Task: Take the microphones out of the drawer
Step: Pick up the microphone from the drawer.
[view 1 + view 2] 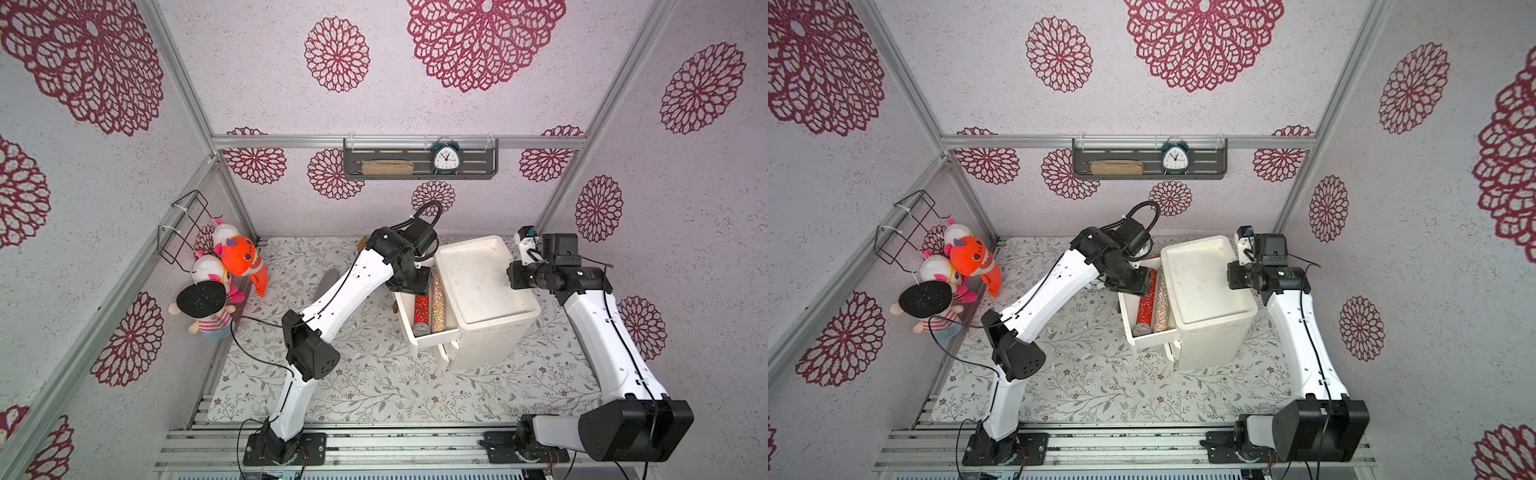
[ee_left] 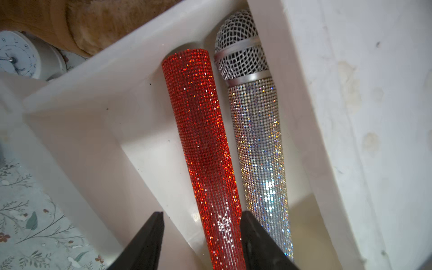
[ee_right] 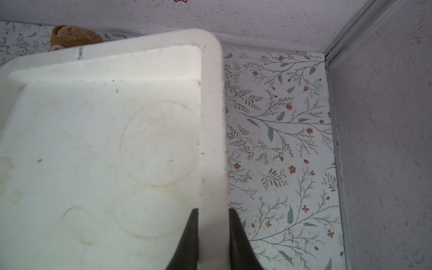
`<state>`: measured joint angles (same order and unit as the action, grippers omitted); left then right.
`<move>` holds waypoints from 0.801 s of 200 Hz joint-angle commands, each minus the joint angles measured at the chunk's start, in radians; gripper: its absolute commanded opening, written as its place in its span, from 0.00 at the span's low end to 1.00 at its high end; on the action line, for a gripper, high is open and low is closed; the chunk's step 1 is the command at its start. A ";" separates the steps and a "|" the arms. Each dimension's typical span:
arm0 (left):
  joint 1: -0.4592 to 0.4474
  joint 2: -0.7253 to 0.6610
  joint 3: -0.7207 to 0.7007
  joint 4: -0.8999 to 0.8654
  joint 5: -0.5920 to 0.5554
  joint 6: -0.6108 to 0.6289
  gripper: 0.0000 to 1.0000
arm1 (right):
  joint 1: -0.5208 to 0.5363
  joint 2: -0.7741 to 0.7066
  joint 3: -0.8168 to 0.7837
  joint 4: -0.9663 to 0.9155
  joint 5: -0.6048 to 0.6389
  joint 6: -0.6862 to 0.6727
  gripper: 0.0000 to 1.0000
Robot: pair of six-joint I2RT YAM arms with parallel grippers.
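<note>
The white drawer stands pulled out of the white cabinet. Two glittery microphones lie in it side by side, a red one and a silver one, seen in both top views. My left gripper reaches down into the drawer, open, above the red microphone. One finger is above the gap between the two microphones; the other stands apart from it. My right gripper is shut on the cabinet's raised top rim.
Plush toys and a wire basket hang at the left wall. A shelf on the back wall holds an alarm clock. A brown plush and a white clock lie to the back left of the open drawer.
</note>
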<state>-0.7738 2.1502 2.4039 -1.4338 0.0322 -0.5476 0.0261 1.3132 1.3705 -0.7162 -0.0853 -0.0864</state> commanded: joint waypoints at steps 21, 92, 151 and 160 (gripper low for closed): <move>-0.024 0.037 0.005 0.034 -0.069 -0.033 0.51 | 0.000 -0.015 0.066 0.175 -0.004 0.076 0.00; -0.035 0.066 -0.006 0.067 -0.071 -0.061 0.49 | 0.000 -0.012 0.061 0.181 -0.013 0.070 0.00; -0.045 0.061 -0.070 0.113 -0.121 -0.097 0.46 | 0.000 -0.025 0.045 0.192 -0.019 0.066 0.00; -0.048 0.064 -0.072 0.113 -0.133 -0.098 0.47 | 0.000 -0.026 0.045 0.192 -0.019 0.066 0.00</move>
<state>-0.8097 2.2021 2.3554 -1.3365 -0.0364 -0.6216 0.0261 1.3136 1.3705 -0.7151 -0.0902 -0.0864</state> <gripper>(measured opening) 0.462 0.178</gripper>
